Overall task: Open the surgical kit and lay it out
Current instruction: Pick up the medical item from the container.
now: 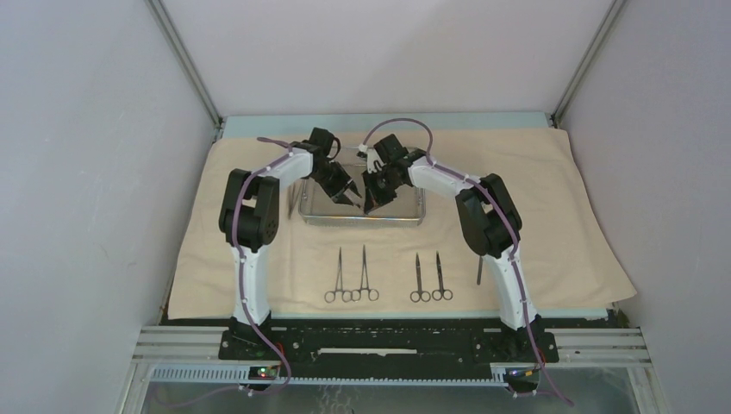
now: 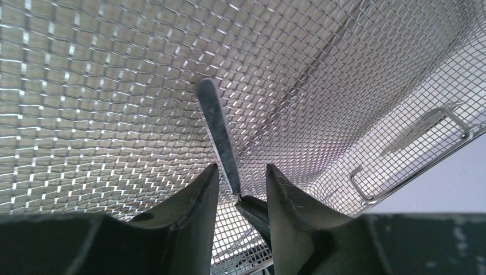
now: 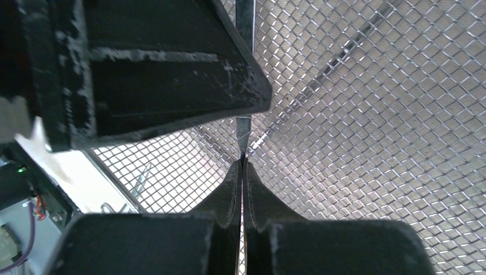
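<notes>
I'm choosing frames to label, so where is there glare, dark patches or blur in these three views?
Top external: even, soft light, little glare. Left wrist: the mesh tray glints all over; the left tool is in shade. Right wrist: mesh glints around the tweezers, the right tool is dark, lower left washes out white.

- The top external view sits high above and behind the arm bases, looking down and forward over the whole worktop (image 1: 483,119) to the back wall.
- The left wrist view looks out from just behind the left end effector (image 2: 240,172), very close to the mesh tray (image 2: 114,86).
- The right wrist view looks out likewise from behind the right end effector (image 3: 242,163), equally close.
- All three views share the tray; both wrist views share one slim tweezer (image 2: 218,126).
</notes>
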